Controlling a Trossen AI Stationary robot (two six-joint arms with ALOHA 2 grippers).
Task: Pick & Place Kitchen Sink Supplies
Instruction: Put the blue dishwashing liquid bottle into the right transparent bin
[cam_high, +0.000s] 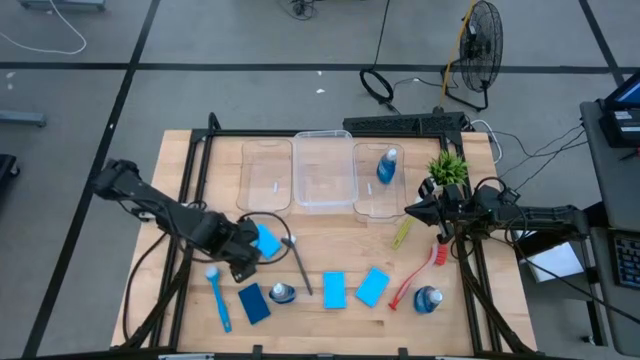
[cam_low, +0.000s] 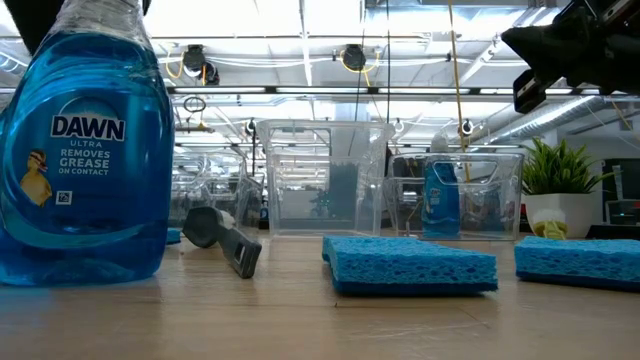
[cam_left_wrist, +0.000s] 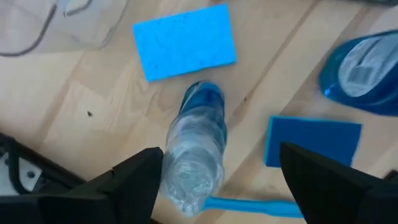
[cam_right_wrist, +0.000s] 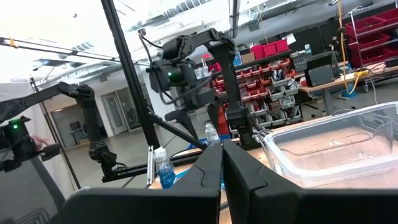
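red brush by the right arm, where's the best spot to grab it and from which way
Probably mid-handle, from straight above. The red brush lies flat on the table, its thin handle slanting between a blue sponge and a blue bottle, so the hand's fingers should close across the handle.

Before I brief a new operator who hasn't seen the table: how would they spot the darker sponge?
Start at the three clear bins at the table's far edge, then drop to the near edge, left of centre. The dark navy sponge lies between the blue brush and a standing bottle; the other sponges are brighter blue.
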